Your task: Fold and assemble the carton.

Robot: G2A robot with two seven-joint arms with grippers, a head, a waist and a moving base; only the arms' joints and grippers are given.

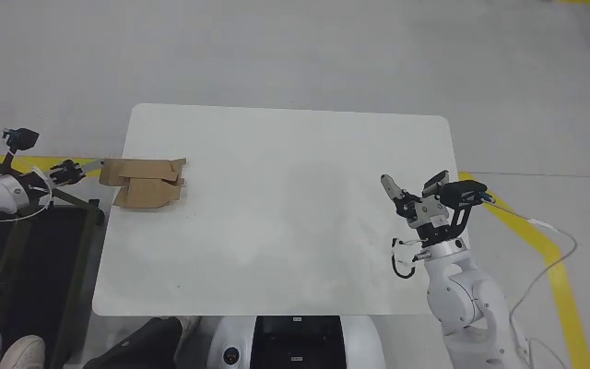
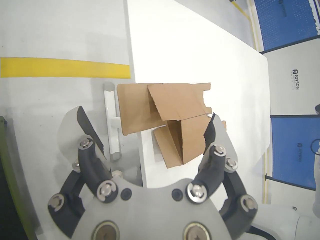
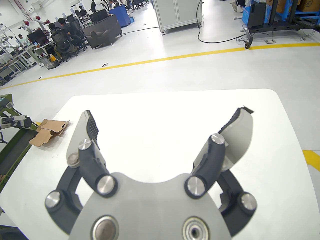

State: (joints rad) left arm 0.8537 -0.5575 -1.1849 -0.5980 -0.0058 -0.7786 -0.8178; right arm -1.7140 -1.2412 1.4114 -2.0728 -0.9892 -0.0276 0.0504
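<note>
**Carton (image 1: 143,183) unassembled, overhanging the table (image 1: 295,212) edge**

You are at the opening step, by my reading. The carton lies partly folded on the table's left side, one end past its left edge. Your left gripper (image 2: 146,129) sits just off that edge, jaws spread wide, holding nothing. Your right gripper (image 3: 166,113), likewise open and empty, hangs over the table's right side. Next you likely need to draw the carton inward, where the table's middle offers room.

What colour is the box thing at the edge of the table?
The carton is plain brown, like cardboard. The left wrist view shows it best.
</note>
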